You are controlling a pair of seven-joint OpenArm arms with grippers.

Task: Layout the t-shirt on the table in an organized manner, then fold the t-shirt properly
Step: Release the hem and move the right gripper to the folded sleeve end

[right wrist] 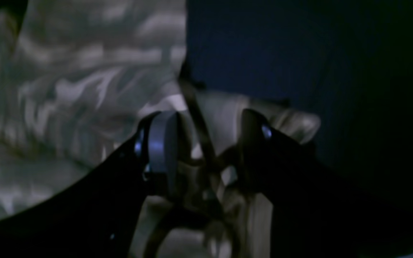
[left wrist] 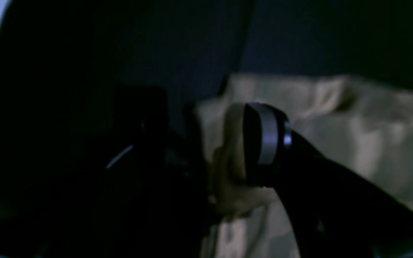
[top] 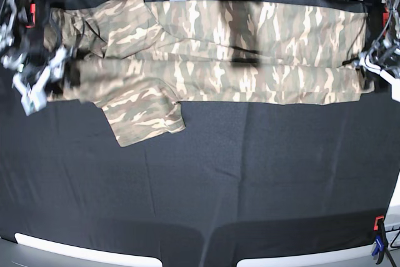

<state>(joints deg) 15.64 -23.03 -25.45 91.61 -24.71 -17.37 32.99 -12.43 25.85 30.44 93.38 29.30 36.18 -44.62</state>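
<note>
Laying out, judged: shirt (top: 212,54) stretched along far edge of table (top: 250,173), one sleeve hanging toward the near side; left gripper (left wrist: 206,143) and right gripper (right wrist: 206,143) parted around bunched cloth, grip uncertain; next, presumably flattening that sleeve.

No text, label, brand, number or sign can be read in any view.
</note>
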